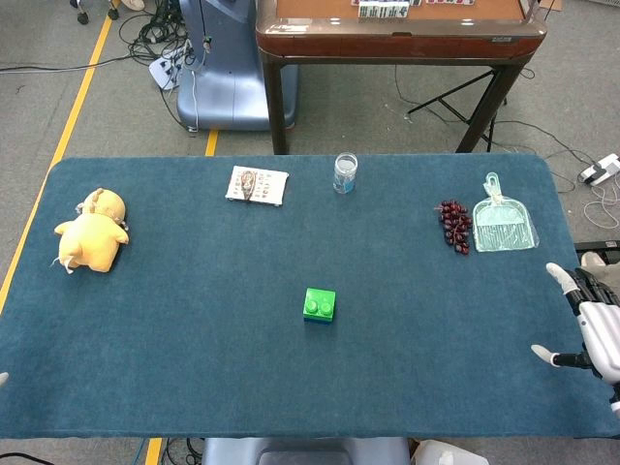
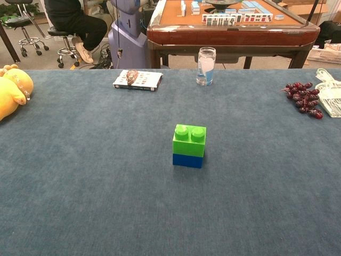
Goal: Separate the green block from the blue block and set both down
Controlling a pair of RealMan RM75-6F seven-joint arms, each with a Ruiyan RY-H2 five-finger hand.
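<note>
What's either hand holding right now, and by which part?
Nothing. The right hand is at the table's right edge, fingers apart and empty. The green plastic block sits untouched on the blue plastic block. Left hand isn't identifiable.

Bright even light, soft shadows, sharp focus.

A yellow plush toy [image 1: 89, 232] lies at the far side of the table [image 1: 194, 368] from the right hand [image 1: 593, 325], well apart from it, near the opposite edge. A small flat packet [image 1: 258, 185] with a printed picture rests toward the back, also well away from that hand. A clear glass jar [image 1: 345, 172] stands upright just beyond the packet, nearer the hand's side but still distant. A bunch of dark red grapes [image 1: 454, 226] lies nearer, up and inward from the hand, and a pale green dustpan [image 1: 503, 222] sits just beside the grapes, the closest of these things to the hand. Behind the table stands a brown mahjong table [image 1: 397, 29] with tiles on top.
</note>
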